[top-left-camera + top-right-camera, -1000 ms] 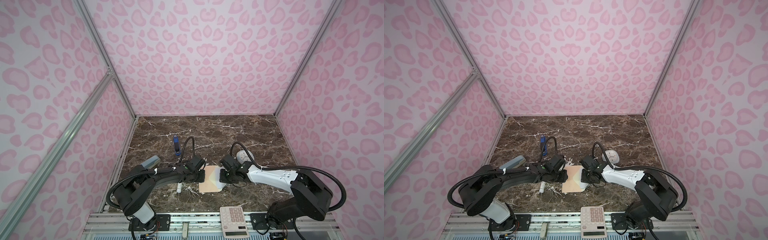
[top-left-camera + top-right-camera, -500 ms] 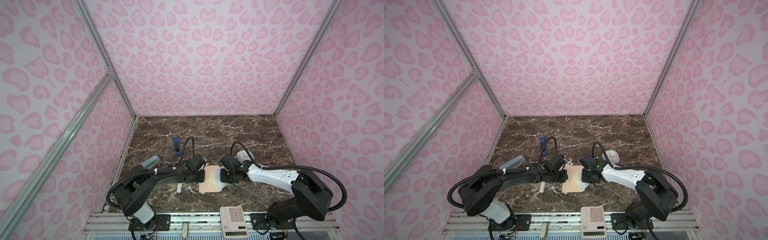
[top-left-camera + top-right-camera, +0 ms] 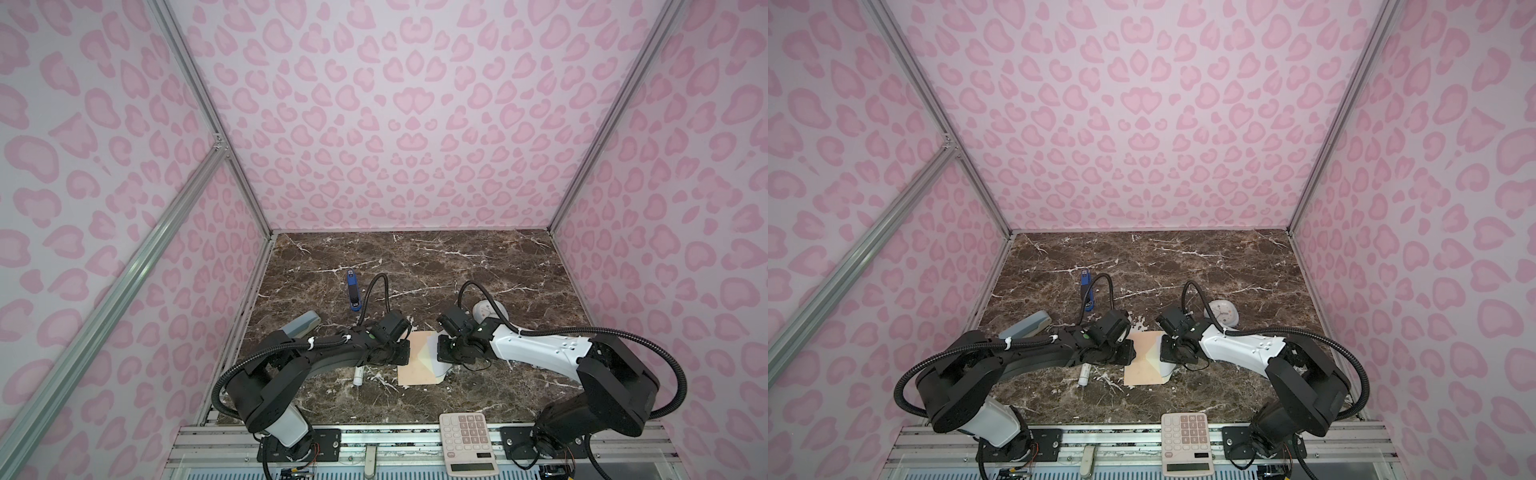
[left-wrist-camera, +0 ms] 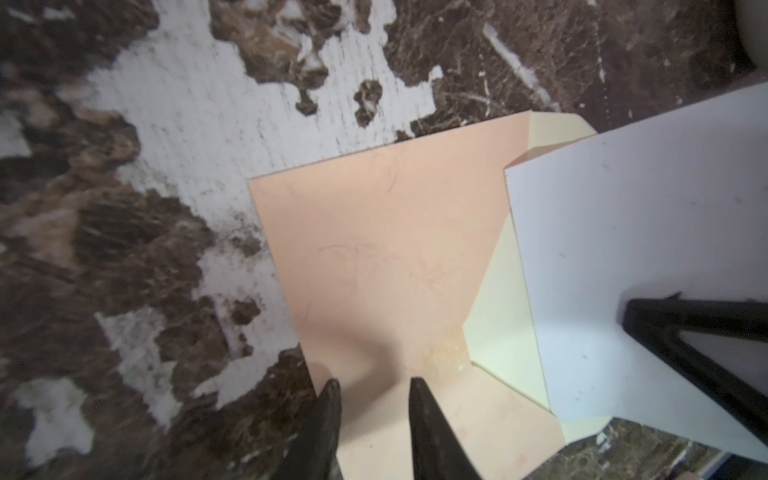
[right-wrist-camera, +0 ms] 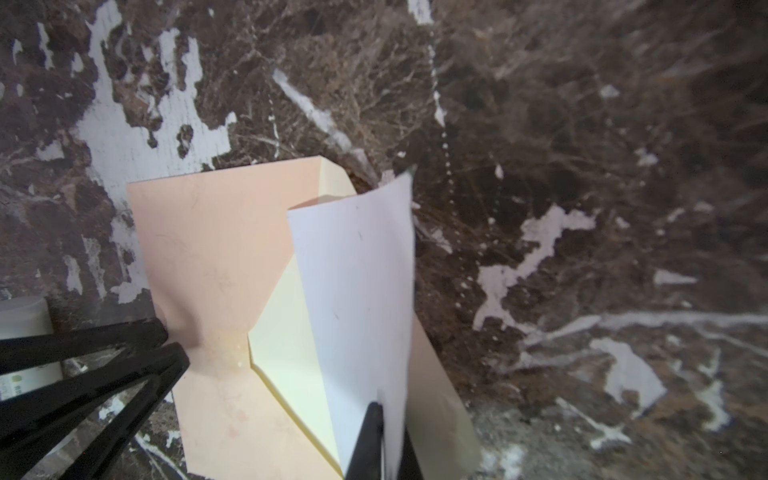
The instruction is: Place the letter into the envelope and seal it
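Observation:
The peach envelope (image 3: 417,360) (image 3: 1140,362) lies flat on the marble, flap open, showing its cream inside (image 4: 503,307) (image 5: 286,332). My left gripper (image 4: 372,384) (image 3: 405,353) is open a little. Its fingertips are over the envelope's peach face (image 4: 386,249) near its left edge, with nothing between them. My right gripper (image 5: 384,409) (image 3: 439,356) is shut on the white letter (image 5: 357,270) (image 4: 623,249). The letter hangs slightly curled over the envelope's open mouth, its far edge reaching over the cream inside.
A blue stapler-like object (image 3: 354,295) and a grey-blue case (image 3: 301,326) lie at the left. A white tube (image 3: 358,374) rests under the left arm. A round white clock (image 3: 486,309) sits behind the right wrist. A white calculator (image 3: 467,442) lies on the front rail.
The right gripper with the letter has crept very slightly left toward the envelope. The left gripper and the envelope have stayed where they were.

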`<state>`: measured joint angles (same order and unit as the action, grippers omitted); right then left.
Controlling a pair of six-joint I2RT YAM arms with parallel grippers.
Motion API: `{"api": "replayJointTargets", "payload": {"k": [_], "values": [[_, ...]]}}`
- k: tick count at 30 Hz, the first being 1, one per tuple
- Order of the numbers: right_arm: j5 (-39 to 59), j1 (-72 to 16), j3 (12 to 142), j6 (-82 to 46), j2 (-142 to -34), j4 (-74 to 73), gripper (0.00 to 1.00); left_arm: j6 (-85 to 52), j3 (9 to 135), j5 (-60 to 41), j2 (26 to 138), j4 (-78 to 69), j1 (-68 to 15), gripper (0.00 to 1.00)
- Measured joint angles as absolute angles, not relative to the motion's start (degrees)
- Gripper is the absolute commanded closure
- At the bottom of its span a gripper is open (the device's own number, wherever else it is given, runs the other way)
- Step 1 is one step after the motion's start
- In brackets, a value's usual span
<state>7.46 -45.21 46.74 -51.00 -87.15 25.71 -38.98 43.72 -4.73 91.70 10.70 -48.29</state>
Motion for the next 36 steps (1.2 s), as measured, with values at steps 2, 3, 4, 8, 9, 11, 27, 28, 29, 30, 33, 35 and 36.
{"api": "replayJointTargets", "payload": {"k": [2,3,4,8,9,11,27,28,29,30,33,35,36], "values": [[7.2,-45.2,46.7,-51.6,-86.7,26.3,1.00,-39.0,43.7,-4.7,91.7,10.6,-48.3,0.68],[7.0,-45.2,46.6,-51.8,-86.3,26.7,1.00,-39.0,43.6,-4.7,91.7,10.5,-48.3,0.68],[6.8,-45.2,46.4,-52.2,-85.9,26.8,1.00,-39.0,43.6,-4.7,91.7,10.5,-48.3,0.68],[6.0,-45.2,46.0,-54.5,-85.2,27.8,1.00,-39.0,43.8,-4.6,92.0,10.2,-48.5,0.68],[6.0,-45.2,46.0,-54.7,-85.2,28.2,1.00,-39.0,43.9,-4.6,92.2,9.5,-48.6,0.68],[6.0,-45.2,45.9,-55.6,-85.2,28.6,1.00,-39.0,44.1,-4.6,92.4,9.1,-48.8,0.68],[6.3,-45.2,47.5,-57.1,-87.9,29.5,1.00,-39.0,44.3,-3.6,92.6,8.8,-49.6,0.68],[6.3,-45.2,47.5,-57.0,-87.9,29.5,1.00,-39.0,44.3,-3.6,92.5,8.8,-49.6,0.68],[6.3,-45.2,47.5,-57.1,-87.9,29.5,1.00,-39.0,44.3,-3.5,92.5,8.8,-49.6,0.68],[6.5,-45.2,47.6,-57.3,-87.9,29.7,1.00,-39.0,44.2,-3.5,92.4,8.8,-49.6,0.68],[6.4,-44.8,47.8,-57.2,-87.3,30.2,1.00,-39.0,44.0,-3.2,92.1,8.7,-49.6,0.68],[6.3,-44.3,47.8,-57.4,-87.0,30.8,1.00,-39.0,43.8,-3.2,91.9,8.6,-49.6,0.69],[6.2,-44.1,47.7,-57.3,-86.9,31.1,1.00,-39.2,43.8,-3.1,91.9,8.6,-49.6,0.69]]}}
